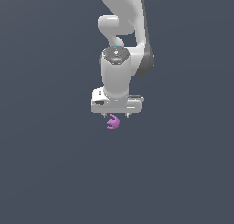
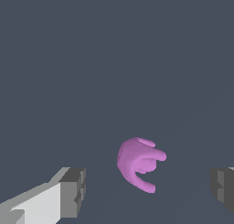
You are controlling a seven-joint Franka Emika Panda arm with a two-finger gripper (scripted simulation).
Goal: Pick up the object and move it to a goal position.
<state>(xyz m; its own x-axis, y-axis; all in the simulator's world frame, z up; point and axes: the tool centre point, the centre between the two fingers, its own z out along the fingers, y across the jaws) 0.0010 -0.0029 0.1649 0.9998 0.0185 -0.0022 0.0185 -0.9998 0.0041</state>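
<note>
Pink-purple hooked lump point(image 1: 112, 122), small and pronged, lies just below the white two-fingered gripper point(image 1: 116, 115), between its spread dark pads point(image 2: 74, 191) untouched, so this looks like the approach step; next, lower and pinch it.
</note>
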